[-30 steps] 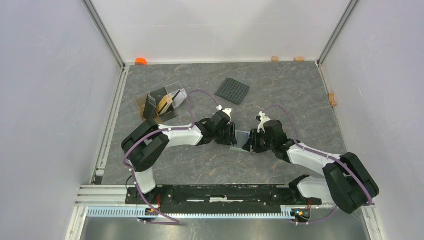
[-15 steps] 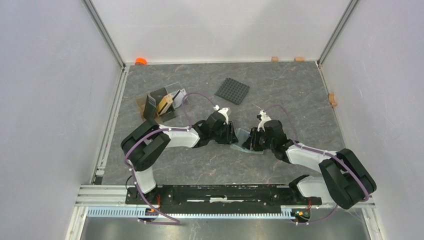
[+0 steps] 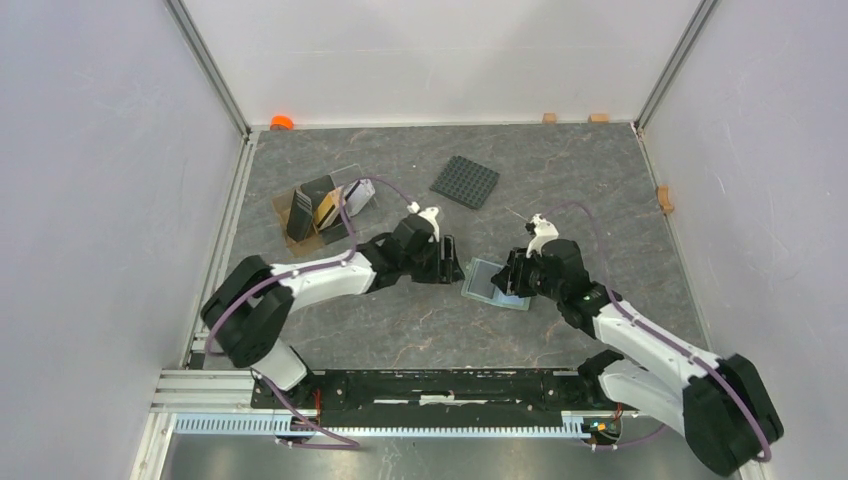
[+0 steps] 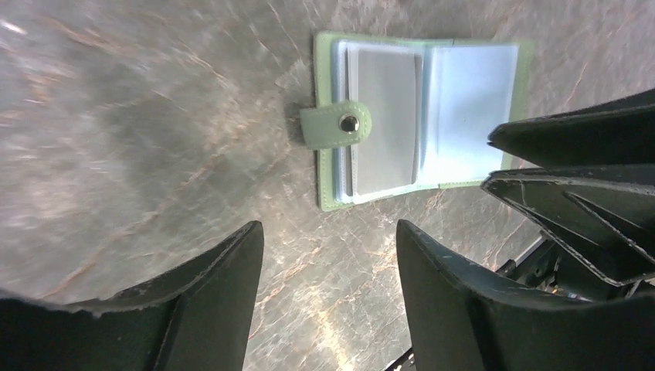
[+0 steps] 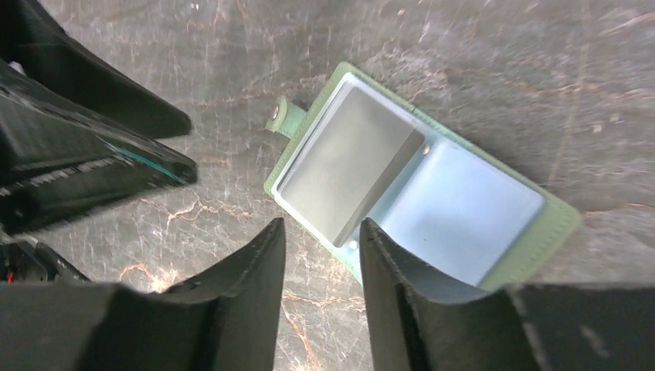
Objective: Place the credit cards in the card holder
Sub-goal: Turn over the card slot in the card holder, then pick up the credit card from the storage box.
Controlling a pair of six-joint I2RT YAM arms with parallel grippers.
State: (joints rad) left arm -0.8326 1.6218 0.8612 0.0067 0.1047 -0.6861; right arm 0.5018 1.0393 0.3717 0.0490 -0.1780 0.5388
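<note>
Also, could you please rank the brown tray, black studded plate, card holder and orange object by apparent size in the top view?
1. brown tray
2. black studded plate
3. card holder, partly hidden, so its rank against the plate is unsure
4. orange object

Both arms bend inward, wrists low, facing each other at centre. The left gripper is spread wide and empty; the right gripper is narrowly parted and empty.

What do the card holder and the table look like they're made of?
Card holder: probably matte sage-green leather or imitation, judging by its soft rim and metal snap; inner sleeves look like glossy plastic. Table: grey stone-look top with pale veins; real stone or print, unclear.
</note>
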